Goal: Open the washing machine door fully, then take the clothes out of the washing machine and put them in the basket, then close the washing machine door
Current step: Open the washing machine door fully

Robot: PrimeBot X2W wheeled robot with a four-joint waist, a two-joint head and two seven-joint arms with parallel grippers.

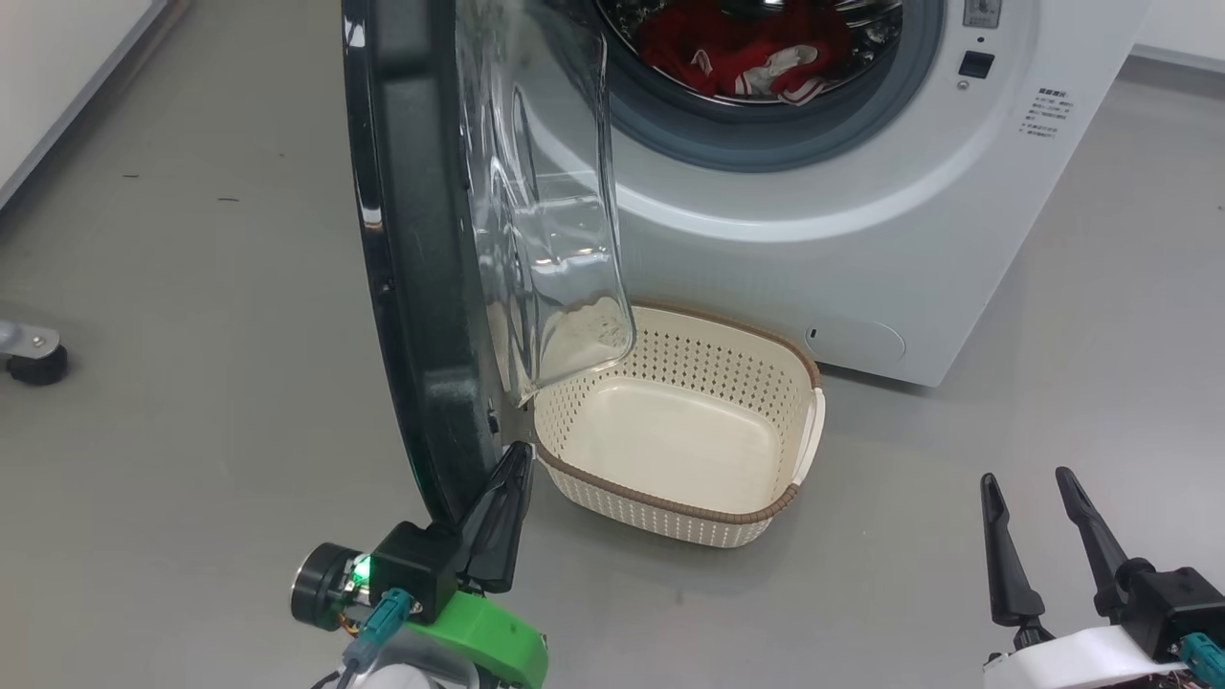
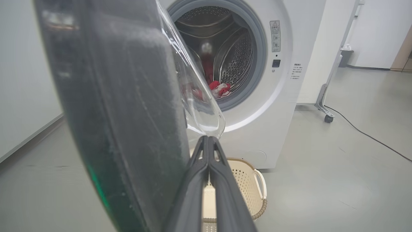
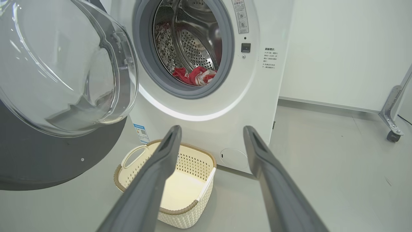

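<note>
Pressed together into one blade, the left pincer (image 1: 517,469) sits against the lower inner edge of the washing machine door (image 1: 412,287), seemingly to push it wider from the washing machine (image 1: 861,239). The right pincer (image 1: 1029,478) hangs spread wide and empty before the machine, likely for the clothes (image 1: 737,48) in its drum (image 3: 193,48); the basket (image 1: 670,507) sits at the machine's foot, ready to receive them.

A smooth grey floor (image 1: 191,287) runs to a white wall (image 1: 57,67) edged with a grey skirting strip. A black caster wheel (image 1: 38,365) under a metal bracket sits at the left edge of the head view. In the left wrist view, a metal frame leg (image 2: 322,106) stands on a small wheel. A black cable (image 2: 370,137) trails across the floor beside it.
</note>
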